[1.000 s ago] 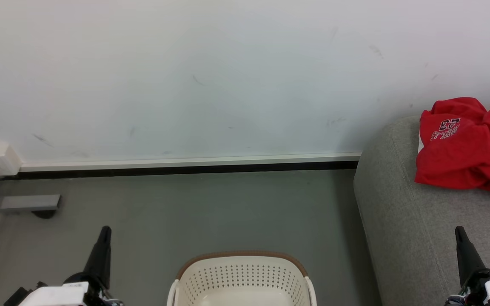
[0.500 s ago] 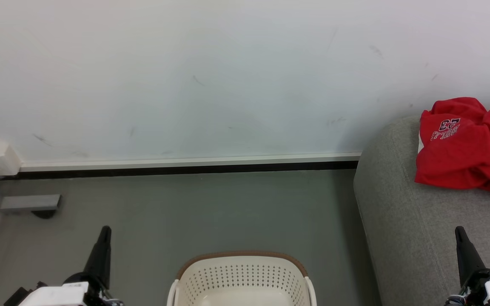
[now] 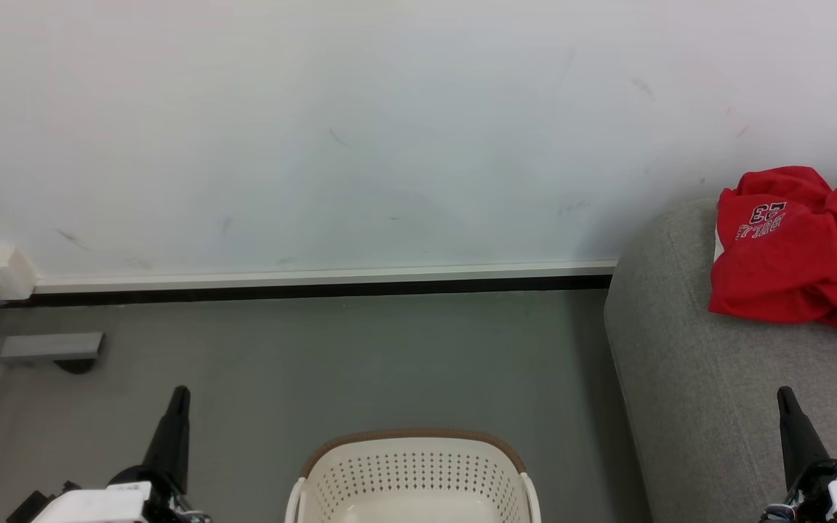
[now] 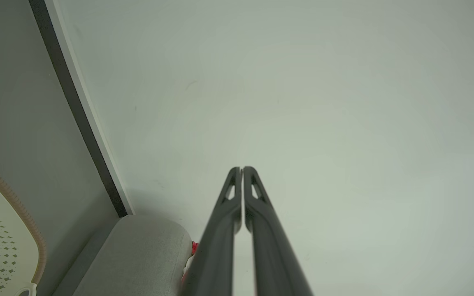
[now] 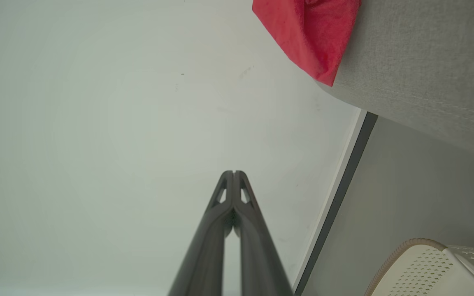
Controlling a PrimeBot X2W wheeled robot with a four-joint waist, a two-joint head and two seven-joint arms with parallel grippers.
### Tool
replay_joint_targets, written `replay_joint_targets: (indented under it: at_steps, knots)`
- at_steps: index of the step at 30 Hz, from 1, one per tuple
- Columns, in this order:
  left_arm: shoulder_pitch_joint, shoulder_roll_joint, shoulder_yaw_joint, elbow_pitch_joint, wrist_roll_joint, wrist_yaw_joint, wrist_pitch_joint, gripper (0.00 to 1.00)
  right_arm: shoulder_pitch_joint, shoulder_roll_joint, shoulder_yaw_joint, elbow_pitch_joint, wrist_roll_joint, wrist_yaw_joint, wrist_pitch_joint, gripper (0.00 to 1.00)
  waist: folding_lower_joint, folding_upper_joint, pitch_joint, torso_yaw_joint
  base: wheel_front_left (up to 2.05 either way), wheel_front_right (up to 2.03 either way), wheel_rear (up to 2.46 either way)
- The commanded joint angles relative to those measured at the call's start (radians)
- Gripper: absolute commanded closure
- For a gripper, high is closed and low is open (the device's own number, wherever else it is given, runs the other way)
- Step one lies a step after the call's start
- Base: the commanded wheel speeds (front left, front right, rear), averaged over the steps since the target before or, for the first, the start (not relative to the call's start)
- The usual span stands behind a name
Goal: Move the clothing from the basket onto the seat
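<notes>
Currently clothing (image 3: 796,247): crumpled bright red fabric, dark "23" print upside down, sliver of white at its edge, lying on the seat (image 3: 680,378) at 3 o'clock in head view. Seat: grey woven upholstery, rounded corner, stitched seam. At 6 o'clock the basket (image 3: 411,476) sits on the floor (image 3: 389,363): cream perforated plastic, brown rim. Pinched together, gripping nothing: left tool (image 3: 179,398) at 7, right tool (image 3: 784,398) at 5.
</notes>
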Motion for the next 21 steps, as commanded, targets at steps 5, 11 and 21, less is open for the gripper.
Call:
replay_joint_targets:
  at_steps: [5,11,21]
  knots:
    - [-0.007,0.007,0.002,-0.004,-0.014,-0.006,0.004,1.0,-0.012,-0.008,-0.004,-0.005,0.002,-0.002,0.003,1.0,0.0,0.0,0.0,0.0,0.0,0.0,0.0]
    - [-0.007,0.007,0.002,-0.004,-0.014,-0.006,0.004,1.0,-0.012,-0.008,-0.004,-0.005,0.002,-0.002,0.003,1.0,0.0,0.0,0.0,0.0,0.0,0.0,0.0]
    - [-0.007,0.007,0.002,-0.004,-0.014,-0.006,0.004,1.0,-0.012,-0.008,-0.004,-0.005,0.002,-0.002,0.003,1.0,0.0,0.0,0.0,0.0,0.0,0.0,0.0]
